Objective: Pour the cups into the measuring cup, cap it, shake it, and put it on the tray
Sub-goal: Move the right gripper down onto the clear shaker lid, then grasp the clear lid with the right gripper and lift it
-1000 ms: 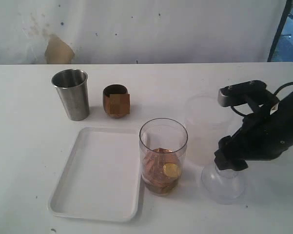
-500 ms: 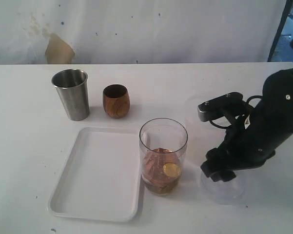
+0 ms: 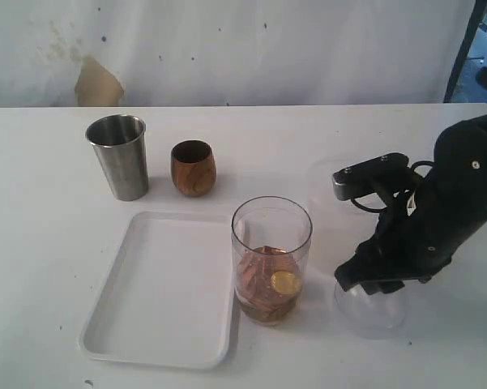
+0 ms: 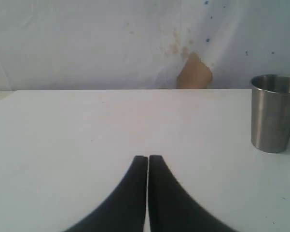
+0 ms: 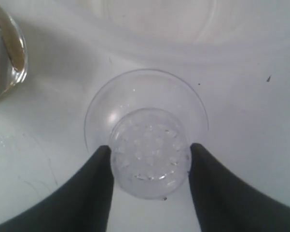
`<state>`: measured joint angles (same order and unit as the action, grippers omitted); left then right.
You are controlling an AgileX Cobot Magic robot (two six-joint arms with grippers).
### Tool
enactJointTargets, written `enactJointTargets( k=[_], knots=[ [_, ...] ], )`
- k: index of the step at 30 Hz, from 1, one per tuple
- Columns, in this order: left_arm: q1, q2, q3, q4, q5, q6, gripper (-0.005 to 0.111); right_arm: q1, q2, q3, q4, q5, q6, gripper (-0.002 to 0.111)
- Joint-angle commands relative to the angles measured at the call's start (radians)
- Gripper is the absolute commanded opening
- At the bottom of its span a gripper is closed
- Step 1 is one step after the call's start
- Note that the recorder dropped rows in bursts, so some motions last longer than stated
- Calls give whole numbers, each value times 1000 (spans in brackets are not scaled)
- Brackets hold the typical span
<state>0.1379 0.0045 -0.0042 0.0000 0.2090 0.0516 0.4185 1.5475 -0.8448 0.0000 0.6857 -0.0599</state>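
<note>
The right gripper (image 5: 149,151) has been lowered onto the clear lid (image 3: 374,312) since a second ago, and its jaws have been narrowed until the knob (image 5: 149,166) is clasped from both sides. Pouring is judged done and capping begun. The left gripper (image 4: 147,160) is held clenched and empty. The measuring cup (image 3: 271,243) is stood just right of the tray (image 3: 158,267), beside the lid. Its long axis is kept vertical, with the open mouth pointed up.
</note>
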Motion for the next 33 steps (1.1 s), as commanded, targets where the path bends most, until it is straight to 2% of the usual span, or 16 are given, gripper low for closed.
enactJointTargets(
  k=[1,11,17,22,28,33],
  knots=[
    [0,-4,4,-5,-8,-3,1,2,-1,-19,0,59,-14,0],
    [0,-4,4,-5,-8,-3,1,2,-145,-156,12,332,-14,0],
    [0,-4,4,-5,-8,-3,1,2,-241,-332,60,535,-14,0],
    [0,-4,4,-5,-8,-3,1,42,-240,-427,81,535,-12,0],
    [0,-4,4,-5,-8,-3,1,159,-113,-592,115,535,17,0],
    [0,-4,4,-5,-8,-3,1,170,-10,-666,112,535,46,0]
  ],
)
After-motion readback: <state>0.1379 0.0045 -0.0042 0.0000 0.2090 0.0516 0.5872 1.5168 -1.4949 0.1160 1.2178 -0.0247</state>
